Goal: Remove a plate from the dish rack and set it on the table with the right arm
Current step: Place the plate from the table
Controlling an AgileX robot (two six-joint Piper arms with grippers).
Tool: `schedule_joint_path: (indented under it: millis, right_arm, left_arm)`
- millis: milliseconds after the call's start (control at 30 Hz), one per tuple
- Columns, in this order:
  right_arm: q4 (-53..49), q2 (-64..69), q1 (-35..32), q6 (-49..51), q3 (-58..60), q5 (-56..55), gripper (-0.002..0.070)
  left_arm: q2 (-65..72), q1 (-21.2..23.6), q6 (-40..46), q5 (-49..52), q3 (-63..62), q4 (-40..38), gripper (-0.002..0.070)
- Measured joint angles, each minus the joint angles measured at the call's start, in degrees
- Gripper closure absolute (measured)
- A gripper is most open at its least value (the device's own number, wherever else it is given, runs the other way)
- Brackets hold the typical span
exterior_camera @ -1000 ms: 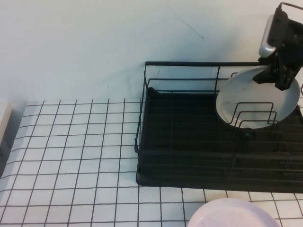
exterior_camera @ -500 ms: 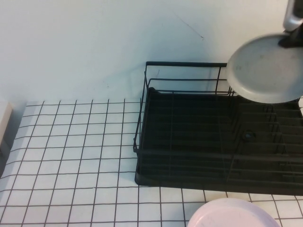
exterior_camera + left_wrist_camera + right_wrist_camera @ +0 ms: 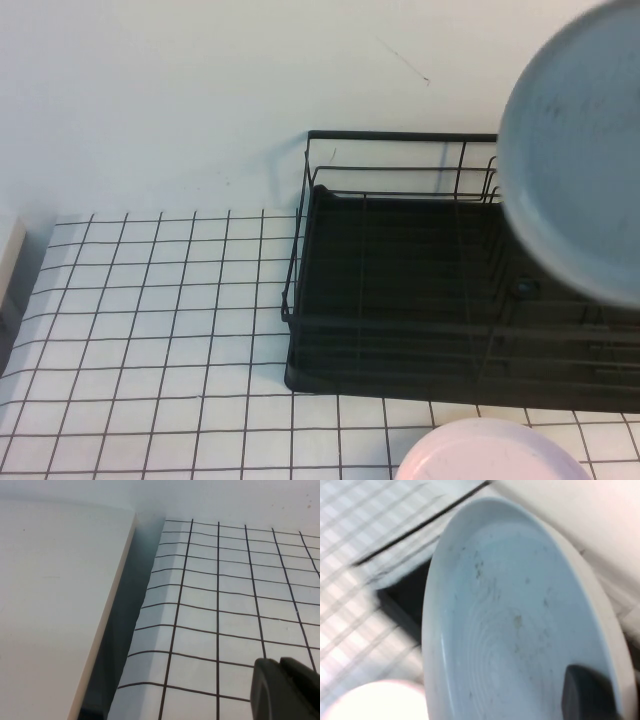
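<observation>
Left tool (image 3: 285,690): seen only in the left wrist view, low over the gridded bench (image 3: 150,330) near its left edge; fingertips lay together, clenched on nothing.
White slab (image 3: 55,605): beside the bench's left edge, a dark gap between them.
Dish rack (image 3: 400,300): stood on the bench at 3 o'clock in the high view; black wire frame and tray base.
Lilac-pink plate (image 3: 490,455): on the bench at 5 o'clock, just in front of the rack.
Plate (image 3: 580,150): pale grey, lifted clear of the rack, tilted, at 2 o'clock in the high view, above the rack's right part.
Right tool (image 3: 587,695): one dark finger lay against the plate's speckled face near its rim; grasping the plate.
</observation>
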Motion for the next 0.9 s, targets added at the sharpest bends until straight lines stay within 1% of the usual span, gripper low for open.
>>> schedule_joint_path:
  millis: [33,133,267,333,433,533,633,833,867,900]
  right_arm:
    - [2.7,-1.1,-0.3,0.4,3.6,0.3,0.057]
    - [10.1,-3.8,-0.5,0.3,20.0,0.4,0.057]
    - [21.4,-5.1,-0.5,-4.9,42.0,-1.3,0.057]
    - [26.5,-5.1,-0.5,-9.4,49.7,-4.4,0.057]
    - [32.5,-5.0,-0.5,-14.8,58.1,-10.8,0.057]
    - [34.1,-4.4,-0.5,-20.0,63.0,-16.8,0.057]
    - [34.1,-3.5,-0.5,-24.7,65.4,-19.7,0.057]
    - [33.9,-2.1,-0.6,-29.3,65.9,-23.5,0.0567]
    - [33.9,-1.8,-0.6,-29.5,65.9,-23.9,0.0552]
    - [33.9,-1.6,-0.6,-29.8,65.9,-23.9,0.0521]
  left_arm:
    - [0.0,0.0,0.0,0.0,0.0,0.0,0.0678]
    - [0.0,0.0,0.0,0.0,0.0,0.0,0.0678]
    - [0.0,0.0,0.0,0.0,0.0,0.0,0.0678]
    - [0.0,0.0,0.0,0.0,0.0,0.0,0.0678]
    - [0.0,0.0,0.0,0.0,0.0,0.0,0.0678]
    - [0.0,0.0,0.0,0.0,0.0,0.0,0.0678]
    - [0.0,0.0,0.0,0.0,0.0,0.0,0.0678]
    - [0.0,0.0,0.0,0.0,0.0,0.0,0.0678]
    - [0.0,0.0,0.0,0.0,0.0,0.0,0.0678]
    - [0.0,0.0,0.0,0.0,0.0,0.0,0.0678]
